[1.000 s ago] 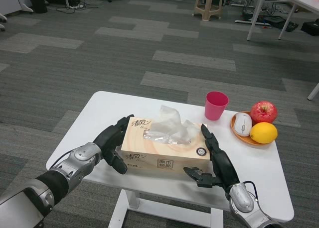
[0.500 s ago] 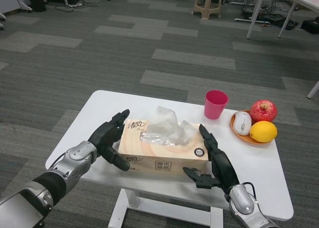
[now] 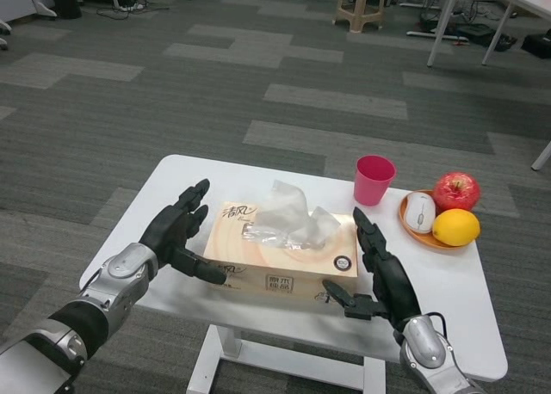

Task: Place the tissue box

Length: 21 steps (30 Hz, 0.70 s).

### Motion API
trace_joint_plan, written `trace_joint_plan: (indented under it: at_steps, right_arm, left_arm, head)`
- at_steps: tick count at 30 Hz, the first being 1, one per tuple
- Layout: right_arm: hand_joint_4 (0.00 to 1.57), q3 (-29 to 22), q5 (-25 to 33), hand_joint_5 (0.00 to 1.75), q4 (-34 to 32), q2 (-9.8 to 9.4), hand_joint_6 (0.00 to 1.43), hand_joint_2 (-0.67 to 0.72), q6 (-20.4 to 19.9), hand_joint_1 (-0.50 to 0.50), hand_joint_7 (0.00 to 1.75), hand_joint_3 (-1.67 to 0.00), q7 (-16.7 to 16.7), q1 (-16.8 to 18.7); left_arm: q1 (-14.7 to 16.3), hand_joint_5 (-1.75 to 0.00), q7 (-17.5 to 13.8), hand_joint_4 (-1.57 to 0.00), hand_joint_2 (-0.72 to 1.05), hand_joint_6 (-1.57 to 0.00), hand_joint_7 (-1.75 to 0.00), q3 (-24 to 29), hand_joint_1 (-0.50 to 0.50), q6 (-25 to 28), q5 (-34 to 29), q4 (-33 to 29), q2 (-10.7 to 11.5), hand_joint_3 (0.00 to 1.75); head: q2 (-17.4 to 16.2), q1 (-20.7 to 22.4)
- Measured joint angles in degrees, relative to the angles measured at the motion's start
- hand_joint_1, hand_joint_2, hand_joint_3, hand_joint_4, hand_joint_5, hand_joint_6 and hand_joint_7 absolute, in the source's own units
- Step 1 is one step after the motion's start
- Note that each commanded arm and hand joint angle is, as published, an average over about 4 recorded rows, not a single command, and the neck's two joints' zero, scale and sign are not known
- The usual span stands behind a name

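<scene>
Tissue box [image 3: 284, 256] is seen lying flat on the white table [image 3: 172, 187], near its front edge. Left hand [image 3: 176, 233] and right hand [image 3: 379, 273] are held just beside its ends, fingers spread and released, nothing grasped.

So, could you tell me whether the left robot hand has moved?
Yes. The left robot hand has drawn leftward off the tissue box, opening a gap.
</scene>
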Motion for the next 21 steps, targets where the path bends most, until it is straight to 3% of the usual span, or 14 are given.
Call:
trace_joint_plan:
  at_steps: [9, 21]
  right_arm:
    - [0.0, -4.0, 0.0, 0.0, -3.0, -0.27, 0.0, -0.48, 0.0, -0.04, 0.07, -0.71, 0.4, 1.4]
    - [0.0, -8.9, 0.0, 0.0, -9.5, -2.48, 0.0, -0.48, 0.0, -0.04, 0.07, -0.73, 0.4, 5.8]
  left_arm:
    - [2.3, -0.1, -0.6, 0.0, -0.1, 0.0, 0.0, 5.4, 0.5, -0.4, -0.8, -4.3, 0.2, 0.0]
    - [6.0, -0.05, -2.1, 0.0, -0.1, 0.0, 0.0, 12.9, 0.5, -0.3, -3.5, -11.8, 0.7, 0.0]
  head:
    - [0.1, 0.0]
    - [0.1, 0.0]
